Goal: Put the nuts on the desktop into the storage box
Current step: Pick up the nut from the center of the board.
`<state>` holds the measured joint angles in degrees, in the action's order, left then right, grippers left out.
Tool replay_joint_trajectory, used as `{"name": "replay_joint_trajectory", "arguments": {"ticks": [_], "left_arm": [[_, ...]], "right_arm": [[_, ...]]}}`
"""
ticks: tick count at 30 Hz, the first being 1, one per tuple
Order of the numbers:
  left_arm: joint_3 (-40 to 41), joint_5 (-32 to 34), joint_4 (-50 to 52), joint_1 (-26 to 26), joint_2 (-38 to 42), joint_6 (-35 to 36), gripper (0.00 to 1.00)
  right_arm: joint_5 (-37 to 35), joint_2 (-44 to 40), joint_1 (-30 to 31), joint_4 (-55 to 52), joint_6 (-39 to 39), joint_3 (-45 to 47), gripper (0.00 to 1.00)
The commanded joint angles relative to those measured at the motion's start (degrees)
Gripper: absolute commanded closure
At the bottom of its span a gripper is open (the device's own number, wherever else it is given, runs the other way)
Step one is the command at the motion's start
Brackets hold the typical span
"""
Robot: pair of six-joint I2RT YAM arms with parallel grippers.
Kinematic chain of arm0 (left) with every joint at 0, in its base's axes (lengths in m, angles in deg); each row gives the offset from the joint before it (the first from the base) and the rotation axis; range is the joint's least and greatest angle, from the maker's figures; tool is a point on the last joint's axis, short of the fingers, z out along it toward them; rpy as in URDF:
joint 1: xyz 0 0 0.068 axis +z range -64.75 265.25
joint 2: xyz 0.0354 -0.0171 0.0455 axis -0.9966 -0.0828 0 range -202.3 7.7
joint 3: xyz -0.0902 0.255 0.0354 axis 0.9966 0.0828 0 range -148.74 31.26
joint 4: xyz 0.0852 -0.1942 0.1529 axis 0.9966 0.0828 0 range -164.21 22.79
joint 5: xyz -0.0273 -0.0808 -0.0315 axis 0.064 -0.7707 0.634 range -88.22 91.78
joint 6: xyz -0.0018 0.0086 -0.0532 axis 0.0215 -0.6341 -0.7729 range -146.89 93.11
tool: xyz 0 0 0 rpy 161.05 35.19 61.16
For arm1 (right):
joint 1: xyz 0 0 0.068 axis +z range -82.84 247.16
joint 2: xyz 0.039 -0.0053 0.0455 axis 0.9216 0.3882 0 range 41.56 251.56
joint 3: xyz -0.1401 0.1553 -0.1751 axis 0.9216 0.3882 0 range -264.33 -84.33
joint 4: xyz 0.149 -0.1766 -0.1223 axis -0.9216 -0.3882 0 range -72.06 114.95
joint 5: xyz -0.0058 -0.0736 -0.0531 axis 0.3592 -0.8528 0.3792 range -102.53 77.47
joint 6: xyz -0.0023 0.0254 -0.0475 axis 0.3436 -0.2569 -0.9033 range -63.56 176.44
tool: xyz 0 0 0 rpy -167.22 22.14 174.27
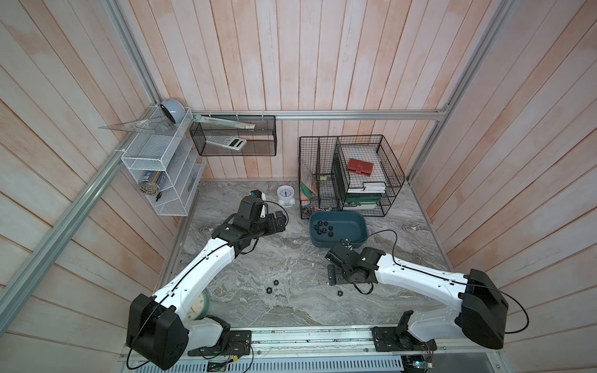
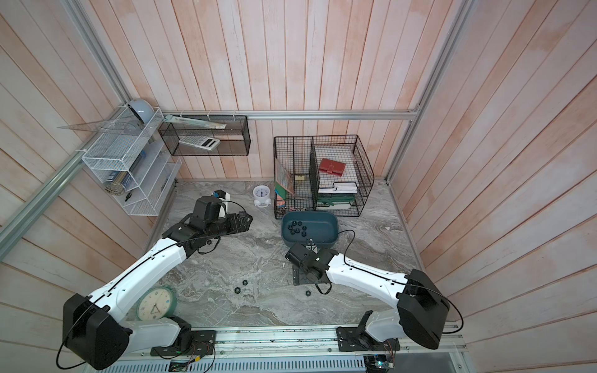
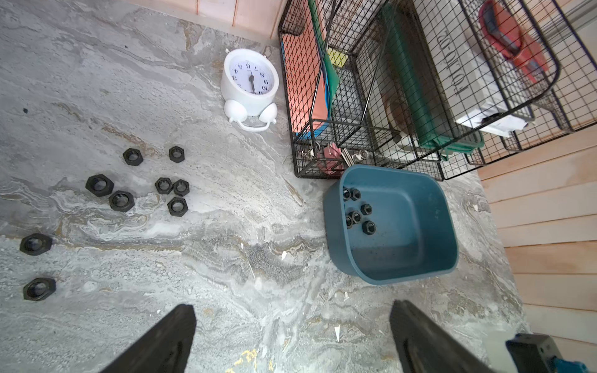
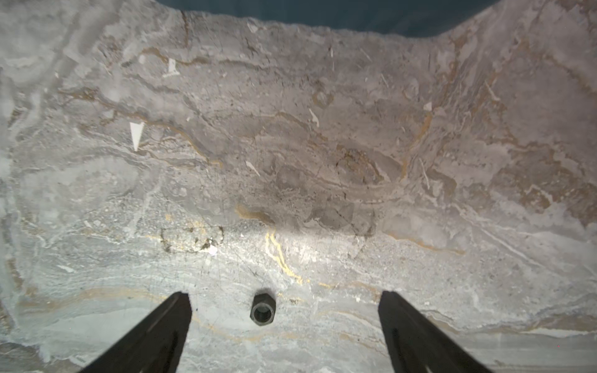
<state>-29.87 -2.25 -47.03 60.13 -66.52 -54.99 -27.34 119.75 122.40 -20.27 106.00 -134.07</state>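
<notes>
The nuts point(image 3: 177, 206) are black, storage box point(image 3: 420, 226) teal, desktop point(image 3: 226, 245) veined grey

Storage box point(image 1: 350, 231) on desktop point(image 1: 290, 255), before wire basket point(image 1: 392, 174); nuts point(image 1: 324, 228) inside box, others loose on desktop.

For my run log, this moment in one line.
left gripper open, empty; right gripper open, nut on desktop below; storage box holds nuts

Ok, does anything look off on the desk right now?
One nut lies loose on the desktop, below the open right gripper, outside the box it belongs in. Also, the white alarm clock lies on its back, face up.
</notes>
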Motion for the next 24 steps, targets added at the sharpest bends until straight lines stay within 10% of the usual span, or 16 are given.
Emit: {"name": "replay_joint_trajectory", "arguments": {"ticks": [1, 16, 24], "left_arm": [[1.45, -0.55, -0.20, -0.52, 1.74, -0.03, 0.00], [3.74, -0.21, 0.19, -0.87, 3.92, -0.42, 0.00], [4.08, -0.07, 0.39, -0.98, 4.42, -0.59, 0.00]], "right_arm": [[-1.63, -0.78, 1.32, -0.70, 5.61, 1.90, 0.02], [2.27, 3.91, 5.31, 5.02, 10.99, 6.33, 0.44], [3.17, 7.26, 6.45, 6.27, 10.84, 5.32, 0.51]]}}
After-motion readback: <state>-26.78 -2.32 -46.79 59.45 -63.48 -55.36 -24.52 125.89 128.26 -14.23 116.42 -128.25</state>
